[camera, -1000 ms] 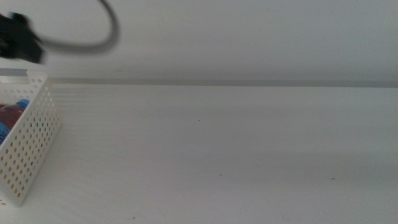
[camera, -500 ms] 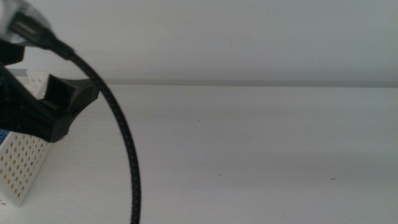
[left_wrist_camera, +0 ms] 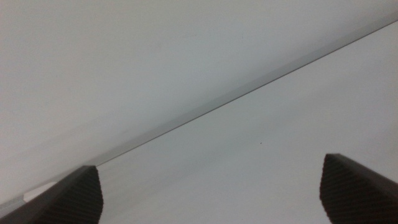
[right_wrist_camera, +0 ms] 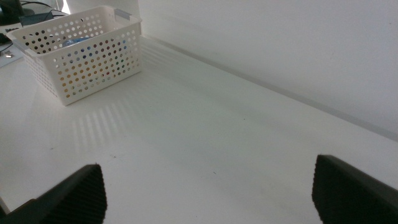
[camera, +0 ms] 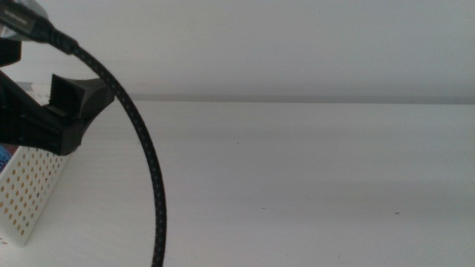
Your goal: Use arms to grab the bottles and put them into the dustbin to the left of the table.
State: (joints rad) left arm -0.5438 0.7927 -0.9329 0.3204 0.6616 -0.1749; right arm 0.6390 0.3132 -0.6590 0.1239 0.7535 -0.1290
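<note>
My left gripper [camera: 70, 111] hangs at nine o'clock in the middle view, just above the dustbin [camera: 33, 193], jaws spread wide and holding nothing. My right gripper [right_wrist_camera: 208, 186] waits back from the work, also parted and empty. No bottles stand on the table [camera: 297, 178] as far as I can see. Through the dustbin's holes in the right wrist view I glimpse something blue and yellowish colour, so I judge the bottles are in and the job is about finished. No label or writing is readable anywhere.
</note>
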